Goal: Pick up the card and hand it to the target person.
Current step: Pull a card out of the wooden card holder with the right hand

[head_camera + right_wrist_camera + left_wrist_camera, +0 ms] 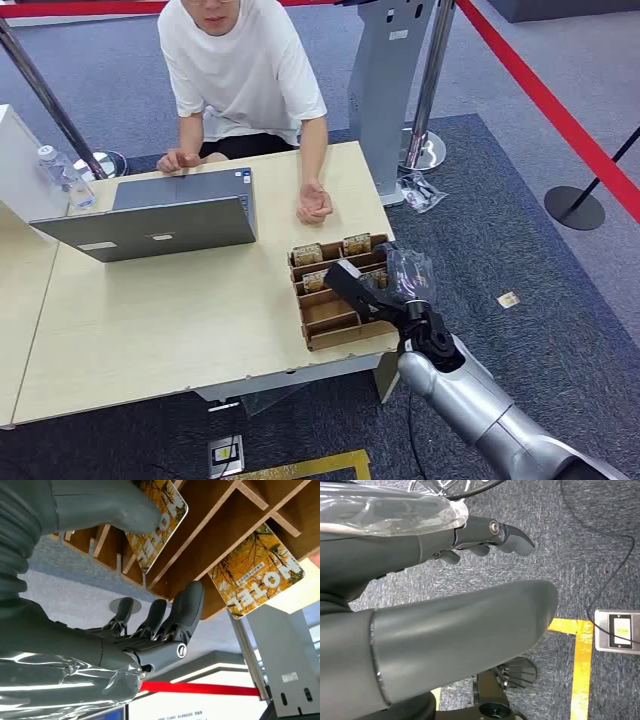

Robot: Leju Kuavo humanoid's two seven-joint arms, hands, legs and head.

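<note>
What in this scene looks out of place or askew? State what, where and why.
A small card-like item lies alone on the grey carpet to the robot's right, away from the wooden card tray on the table. A crumpled clear plastic bag also lies on the floor by the grey stand's base.

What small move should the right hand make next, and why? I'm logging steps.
Probably close the fingers onto the hotel card: the right hand is at the wooden tray, thumb on the card, which isn't visibly gripped.
</note>
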